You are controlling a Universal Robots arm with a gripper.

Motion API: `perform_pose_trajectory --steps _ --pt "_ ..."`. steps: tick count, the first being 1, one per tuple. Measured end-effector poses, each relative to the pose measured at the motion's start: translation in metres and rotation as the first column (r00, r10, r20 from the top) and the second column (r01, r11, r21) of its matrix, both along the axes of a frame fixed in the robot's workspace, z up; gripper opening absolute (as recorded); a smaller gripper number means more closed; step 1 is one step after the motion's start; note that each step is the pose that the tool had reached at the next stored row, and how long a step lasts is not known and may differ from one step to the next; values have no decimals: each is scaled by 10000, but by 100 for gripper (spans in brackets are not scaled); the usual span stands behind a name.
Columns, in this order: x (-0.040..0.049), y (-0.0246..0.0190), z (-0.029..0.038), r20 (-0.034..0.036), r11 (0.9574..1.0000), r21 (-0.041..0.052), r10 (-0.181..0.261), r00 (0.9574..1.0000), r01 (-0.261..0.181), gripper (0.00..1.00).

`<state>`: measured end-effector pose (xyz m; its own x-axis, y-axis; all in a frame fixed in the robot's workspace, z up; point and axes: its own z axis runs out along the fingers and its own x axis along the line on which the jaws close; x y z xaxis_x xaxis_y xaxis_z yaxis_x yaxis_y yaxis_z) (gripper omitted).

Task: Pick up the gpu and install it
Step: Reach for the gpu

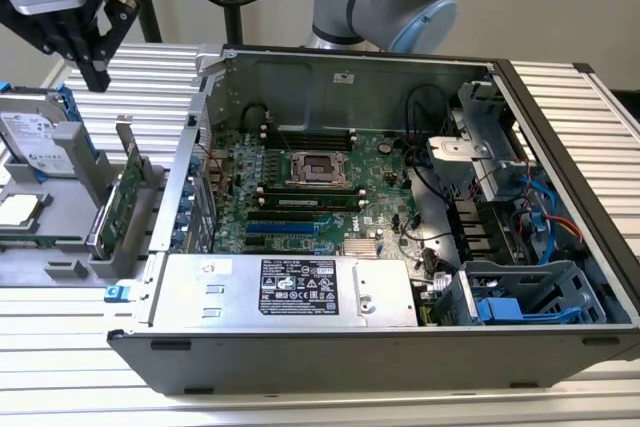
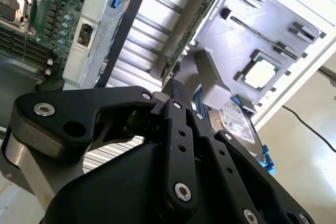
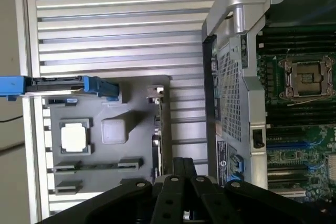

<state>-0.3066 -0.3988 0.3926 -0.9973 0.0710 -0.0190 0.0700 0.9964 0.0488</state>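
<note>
Closest is the open computer case (image 1: 300, 352), with no card plugged in yet, as far as I can tell. Just beside it, on the exterior view's left, the gpu (image 1: 122, 202) stands upright in a grey holder (image 1: 40, 259). Farther back, the pincer (image 1: 97, 77) hangs above, pressed together and holding nothing.

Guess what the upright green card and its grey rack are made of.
The gpu: apparently green lacquered circuit board, with a shiny metal bracket on its end. The rack: probably matte grey plastic, judging by its dull, uniform, moulded-looking surface.
</note>
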Motion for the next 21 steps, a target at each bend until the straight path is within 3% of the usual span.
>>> perform_pose_trajectory --steps 11,21 --pt "-212 0 0 0 10000 0 0 10000 0 0" --pt "-336 0 0 0 10000 -1 0 10000 0 0"
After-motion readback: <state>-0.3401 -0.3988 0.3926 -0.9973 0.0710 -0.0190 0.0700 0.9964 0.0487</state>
